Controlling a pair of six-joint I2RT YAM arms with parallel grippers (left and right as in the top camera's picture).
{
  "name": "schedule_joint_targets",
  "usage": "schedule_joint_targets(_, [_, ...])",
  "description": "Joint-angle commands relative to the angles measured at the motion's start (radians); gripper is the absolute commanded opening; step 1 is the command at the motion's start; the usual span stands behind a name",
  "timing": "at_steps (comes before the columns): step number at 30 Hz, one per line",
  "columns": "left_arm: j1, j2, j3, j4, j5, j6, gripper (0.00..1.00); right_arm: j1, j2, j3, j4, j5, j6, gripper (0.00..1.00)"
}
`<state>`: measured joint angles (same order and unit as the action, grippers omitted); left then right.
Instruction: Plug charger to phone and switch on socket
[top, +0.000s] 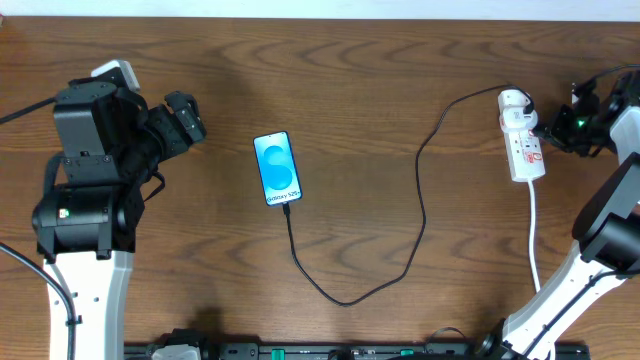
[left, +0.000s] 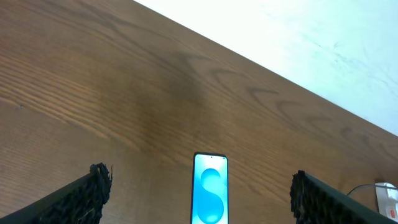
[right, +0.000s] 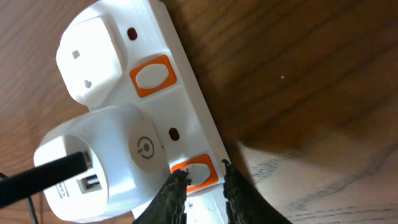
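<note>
The phone (top: 277, 168) lies flat mid-table with its blue screen lit; it also shows in the left wrist view (left: 210, 190). The black charger cable (top: 420, 215) meets the phone's bottom edge, loops across the table and runs up to the white socket strip (top: 522, 135) at the right. My left gripper (top: 192, 122) is open and empty, left of the phone (left: 199, 193). My right gripper (top: 550, 130) is at the socket strip (right: 180, 99), its fingers (right: 204, 186) nearly together with their tips at an orange-rimmed switch (right: 196, 171).
A white adapter (right: 106, 162) with the black cable (right: 50, 174) in it sits in the strip, with an empty white socket (right: 90, 53) and a second orange switch (right: 152, 76) beside it. The strip's thick white cord (top: 534, 235) runs toward the front edge.
</note>
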<state>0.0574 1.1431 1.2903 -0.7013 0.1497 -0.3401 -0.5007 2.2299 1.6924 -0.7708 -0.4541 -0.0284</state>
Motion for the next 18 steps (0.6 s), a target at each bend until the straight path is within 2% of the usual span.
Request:
schedule_joint_targets(1, [0.005, 0.002, -0.002, -0.002, -0.021, 0.003, 0.93, 0.014, -0.036, -0.006, -0.002, -0.074, -0.066, 0.22])
schedule_joint_targets(13, [0.005, 0.002, -0.002, -0.002, -0.021, 0.003, 0.94, 0.022, -0.036, -0.006, 0.000, 0.008, -0.078, 0.45])
schedule_joint_targets(18, [0.005, 0.002, -0.002, -0.002, -0.021, 0.003, 0.93, 0.044, -0.036, -0.006, -0.003, 0.049, -0.077, 0.49])
